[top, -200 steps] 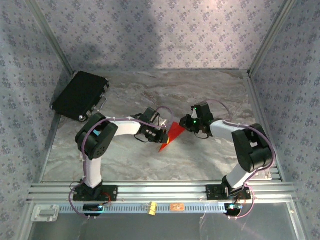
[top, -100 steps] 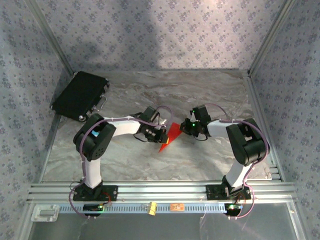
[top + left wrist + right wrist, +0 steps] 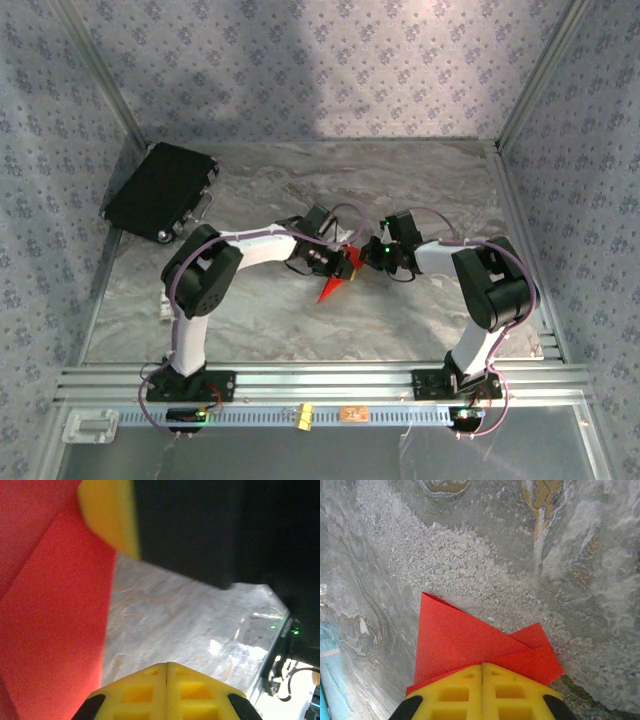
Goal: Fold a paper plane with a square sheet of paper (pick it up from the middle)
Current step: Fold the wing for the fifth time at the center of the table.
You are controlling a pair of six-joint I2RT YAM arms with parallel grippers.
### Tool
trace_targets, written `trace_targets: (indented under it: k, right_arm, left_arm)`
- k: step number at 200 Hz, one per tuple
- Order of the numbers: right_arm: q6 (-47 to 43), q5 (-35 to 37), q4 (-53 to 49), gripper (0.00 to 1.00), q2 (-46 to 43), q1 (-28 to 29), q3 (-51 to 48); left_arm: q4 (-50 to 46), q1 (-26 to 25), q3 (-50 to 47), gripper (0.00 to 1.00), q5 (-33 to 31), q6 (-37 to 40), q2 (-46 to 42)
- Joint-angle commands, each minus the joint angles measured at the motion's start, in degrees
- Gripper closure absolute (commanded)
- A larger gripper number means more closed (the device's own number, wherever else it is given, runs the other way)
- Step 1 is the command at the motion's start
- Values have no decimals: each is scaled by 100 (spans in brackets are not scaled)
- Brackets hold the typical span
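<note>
From above, the red paper (image 3: pixel 331 288) is mostly hidden — its top lies behind the left gripper (image 3: pixel 345 266) and right gripper (image 3: pixel 373 252). The right wrist's yellow fingers (image 3: pixel 455 692) cover its near edge — folds there unreadable.

A grey and tan marbled counter (image 3: pixel 430 190) is seen, enclosed on three sides by walls (image 3: pixel 330 60) covered in a pale cloth with a small blue flower print. A black rectangular case (image 3: pixel 160 190) is laid at the far left corner, tilted against the left wall. The near edge is bordered by a ribbed aluminium rail (image 3: pixel 320 380). Just in front of it, a small yellow piece (image 3: pixel 303 417) and a tiny orange tag (image 3: pixel 352 413) are placed side by side, and a white bracket (image 3: pixel 90 427) is set well to their left.
</note>
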Motion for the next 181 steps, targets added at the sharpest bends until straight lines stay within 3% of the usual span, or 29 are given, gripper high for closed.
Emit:
trace_targets:
  k: [1,181]
  right_arm:
    - [19,285,-413,95,186,38,-225]
    - [39,286,-402,95,153,18,-248]
  left_arm:
    - [-374,0,21,95,-192,133,224]
    - [-269,156,-1739,90,-384,89,-1174]
